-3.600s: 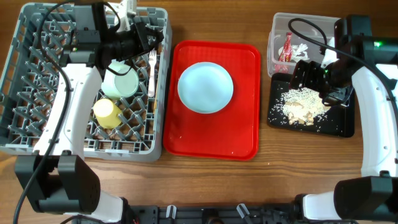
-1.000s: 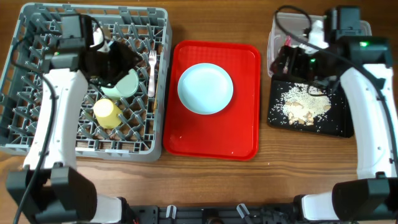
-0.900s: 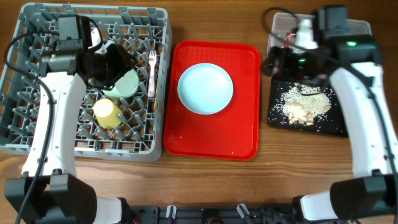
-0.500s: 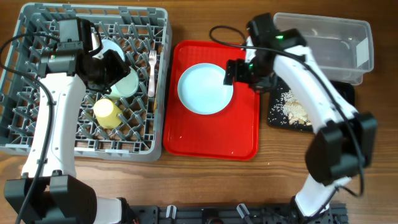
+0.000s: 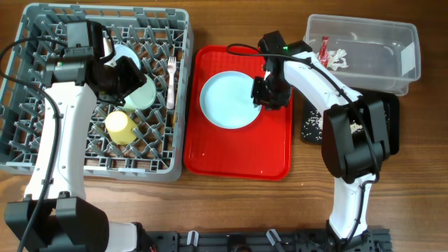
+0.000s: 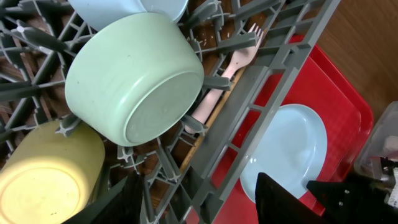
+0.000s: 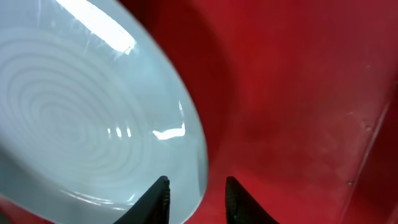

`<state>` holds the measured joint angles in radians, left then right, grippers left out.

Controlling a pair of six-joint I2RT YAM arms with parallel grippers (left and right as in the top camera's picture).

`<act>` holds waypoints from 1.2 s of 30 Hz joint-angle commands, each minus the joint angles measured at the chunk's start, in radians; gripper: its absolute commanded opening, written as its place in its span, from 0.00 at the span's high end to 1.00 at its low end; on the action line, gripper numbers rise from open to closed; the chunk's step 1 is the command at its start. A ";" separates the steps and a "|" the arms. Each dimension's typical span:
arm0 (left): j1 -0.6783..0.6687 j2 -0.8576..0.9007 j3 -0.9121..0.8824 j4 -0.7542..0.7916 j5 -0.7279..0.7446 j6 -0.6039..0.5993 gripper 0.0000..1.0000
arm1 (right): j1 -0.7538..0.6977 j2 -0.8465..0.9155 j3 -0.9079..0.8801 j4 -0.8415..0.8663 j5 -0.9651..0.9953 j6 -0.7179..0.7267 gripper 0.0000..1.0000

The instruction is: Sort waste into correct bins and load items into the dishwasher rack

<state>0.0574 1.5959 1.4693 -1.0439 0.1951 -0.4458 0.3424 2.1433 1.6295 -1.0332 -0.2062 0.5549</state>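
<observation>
Overhead looks straight down; 2 close wrist views share the plate [image 5: 224, 101].

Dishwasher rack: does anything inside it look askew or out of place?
Only mildly. The pale green bowl lies tilted on its side in the rack, its base facing the left wrist camera. The white fork lies flat close to the rack's wall instead of standing upright. Nothing there looks broken or spilled.
</observation>
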 commanded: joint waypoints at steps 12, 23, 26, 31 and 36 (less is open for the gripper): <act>0.002 -0.012 0.005 -0.008 -0.014 0.020 0.43 | 0.002 0.044 -0.022 0.035 0.054 0.050 0.75; 0.002 -0.012 0.005 -0.008 -0.014 0.020 0.43 | 0.006 0.049 -0.022 0.049 0.054 0.050 0.81; 0.002 -0.012 0.005 -0.008 -0.014 0.020 0.43 | 0.014 0.059 -0.022 0.053 0.054 0.050 0.81; 0.002 -0.012 0.005 -0.008 -0.014 0.020 0.42 | 0.028 0.084 -0.022 0.052 0.054 0.049 0.96; 0.002 -0.012 0.005 -0.008 -0.014 0.020 0.42 | 0.024 0.075 -0.021 0.045 0.054 0.036 0.96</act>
<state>0.0574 1.5959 1.4693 -1.0515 0.1940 -0.4458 0.3641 2.1918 1.6192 -0.9817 -0.1852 0.5976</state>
